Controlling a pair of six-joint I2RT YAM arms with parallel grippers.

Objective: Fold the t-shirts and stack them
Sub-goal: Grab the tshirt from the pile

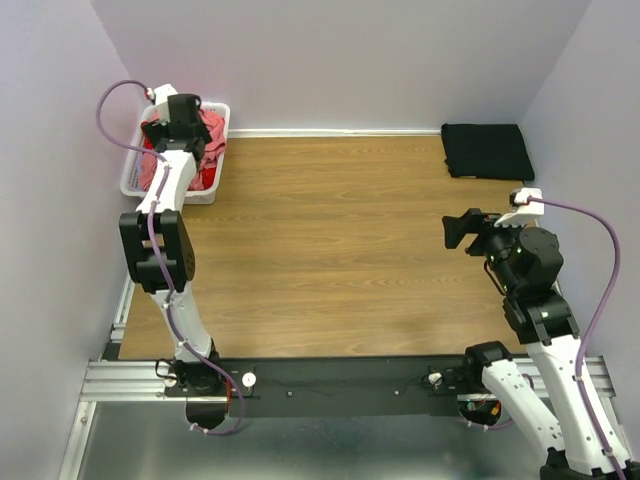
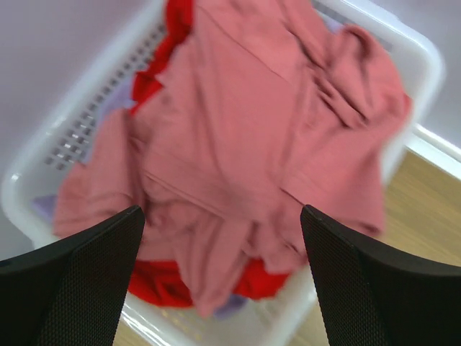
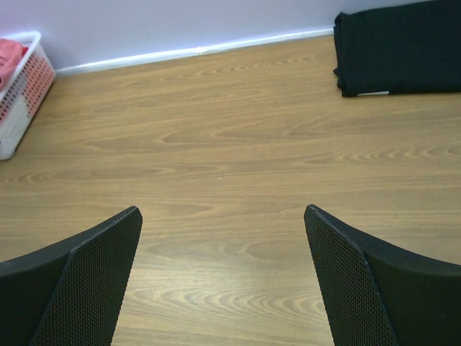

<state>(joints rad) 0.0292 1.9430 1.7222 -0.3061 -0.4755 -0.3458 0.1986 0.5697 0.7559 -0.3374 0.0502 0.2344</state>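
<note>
Now left gripper [image 2: 222, 216] wide over pink shirt [image 2: 252, 144] in far-left basket [image 2: 425, 65]; risk: pinch snags red shirt [image 2: 162, 285] beneath, both lift. Right gripper [image 3: 223, 216] wide, empty, near right.

Lab test booth: plain walls [image 1: 350, 60], aluminium rail [image 1: 120, 380], wooden tabletop [image 1: 330, 250].

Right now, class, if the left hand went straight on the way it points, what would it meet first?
Most likely the salmon-pink t-shirt, heaped on top in the white basket; the open left hand points down at it. Depth is unclear.
</note>
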